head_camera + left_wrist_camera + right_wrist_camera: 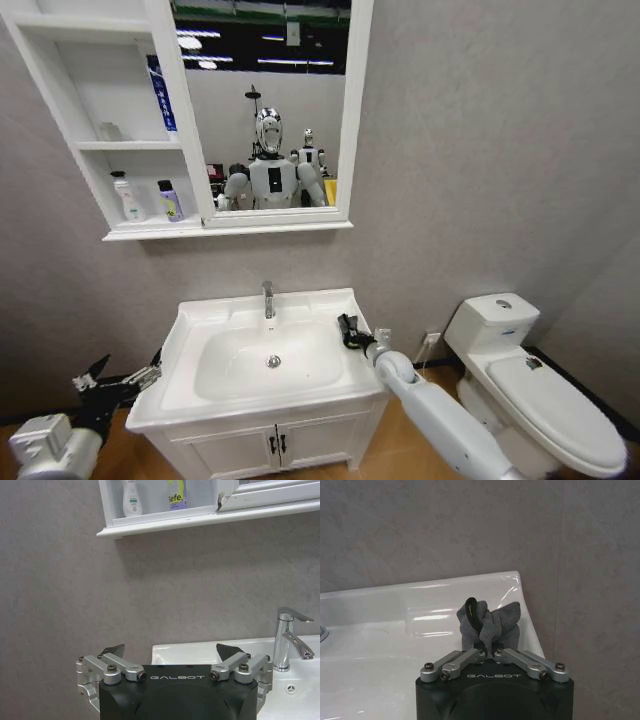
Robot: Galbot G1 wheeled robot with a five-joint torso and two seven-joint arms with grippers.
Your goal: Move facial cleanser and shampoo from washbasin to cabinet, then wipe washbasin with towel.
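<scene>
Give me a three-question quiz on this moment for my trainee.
1. True or false: the right gripper is shut on the towel.
2. Where do the two bottles stand? A) washbasin rim B) cabinet's bottom shelf C) toilet tank
3. Fill in: the left gripper, beside the washbasin, is ____ and holds nothing.

Key: 1 true; 2 B, on the cabinet; 3 open.

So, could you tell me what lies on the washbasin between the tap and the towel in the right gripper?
Nothing: in the head view, bare white rim separates the tap from the towel held by the right gripper on the washbasin.
</scene>
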